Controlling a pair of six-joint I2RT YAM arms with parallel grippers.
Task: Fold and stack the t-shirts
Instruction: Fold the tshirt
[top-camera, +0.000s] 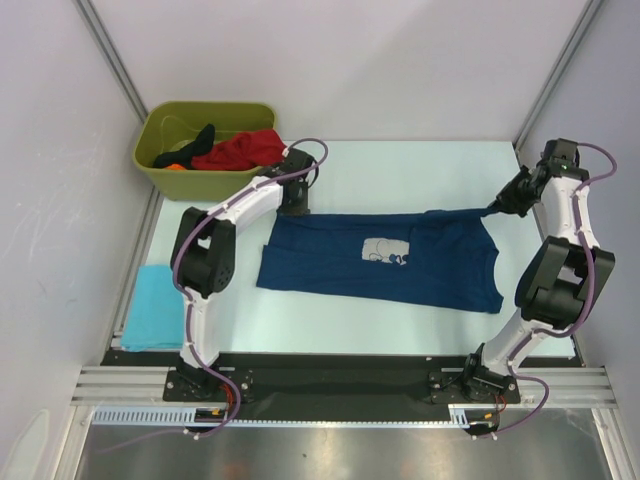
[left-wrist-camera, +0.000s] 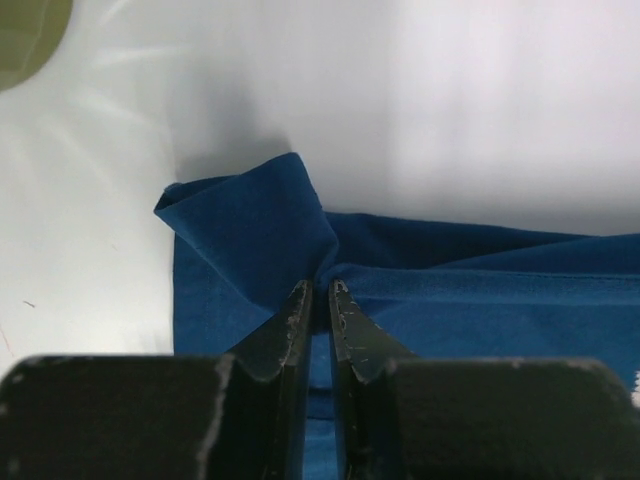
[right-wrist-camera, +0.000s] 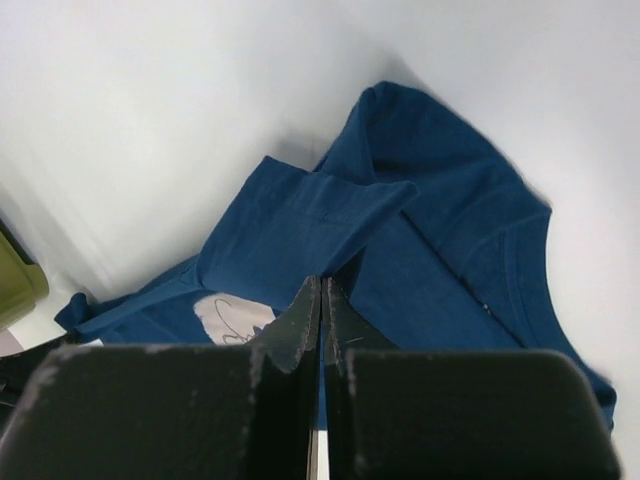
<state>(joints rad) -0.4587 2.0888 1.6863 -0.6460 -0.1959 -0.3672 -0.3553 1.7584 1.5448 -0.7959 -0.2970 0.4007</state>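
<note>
Now, at your far left, a turquoise t-shirt (top-camera: 155, 305) lies folded flat on the left edge of the table (top-camera: 400, 170), beside the left arm's base. Behind it, at the table's far left corner, stands the olive-green bin (top-camera: 160, 170). It holds a red t-shirt (top-camera: 242, 150) bunched against its right wall and a black t-shirt (top-camera: 196, 138) draped beside it.

Just right of the bin, your left gripper (left-wrist-camera: 317, 292) is down at the far left corner of the navy t-shirt (top-camera: 380, 262). Your wrist view shows the jaws nearly together, nipping a fold of the blue cloth, and the corner beyond the tips is turned over on itself.

The navy t-shirt is spread across the middle of the table, hem end to the left and collar end to the right. Its grey-white print (top-camera: 385, 250) faces up near the centre.

At the far right, your right gripper (right-wrist-camera: 321, 283) has its jaws pressed tight together on a flap of the same shirt. From the overhead camera, that corner is drawn out in a taut strip toward the gripper, while the rest lies flat.
</note>
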